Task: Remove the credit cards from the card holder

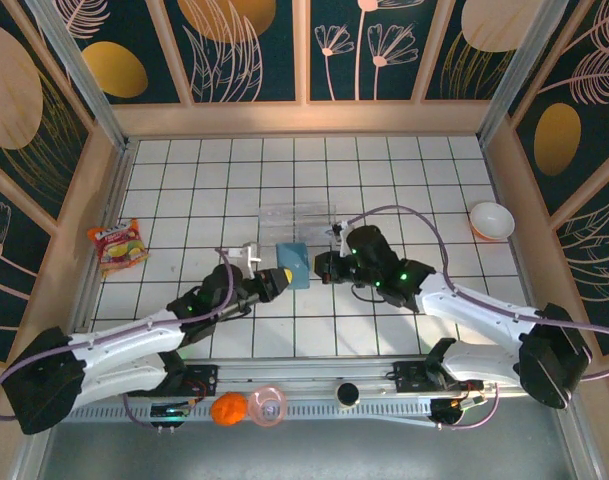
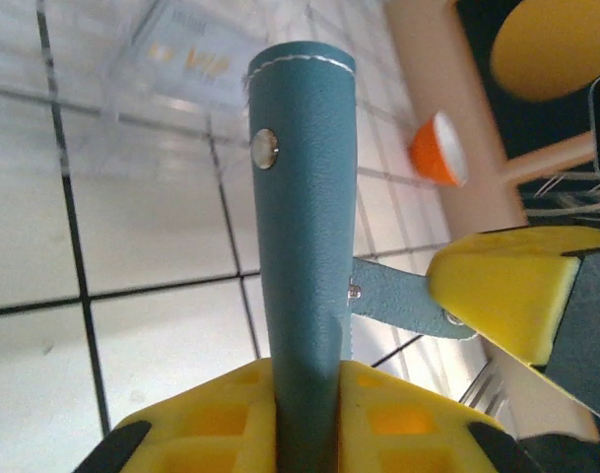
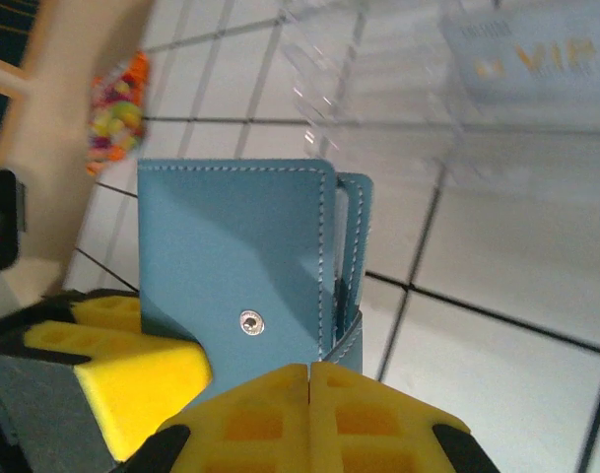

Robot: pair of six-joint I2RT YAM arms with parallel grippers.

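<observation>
Held upright over the white-tiled table [image 1: 184,180], just before the clear tray [image 1: 299,220], the teal card holder [image 1: 295,263] is clamped by the left gripper [image 2: 304,379], while the right gripper [image 3: 309,379], closed tight, is beside its clasp strap [image 2: 398,301]. It looks like light, soft leather (any credit cards tucked inside are likely slick), so take it by the edges; leaf-patterned walls [image 1: 244,50] close in.

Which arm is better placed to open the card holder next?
Right, probably: the right gripper is shut beside the clasp strap, while the left gripper clamps the card holder body upright, steadying it.
</observation>
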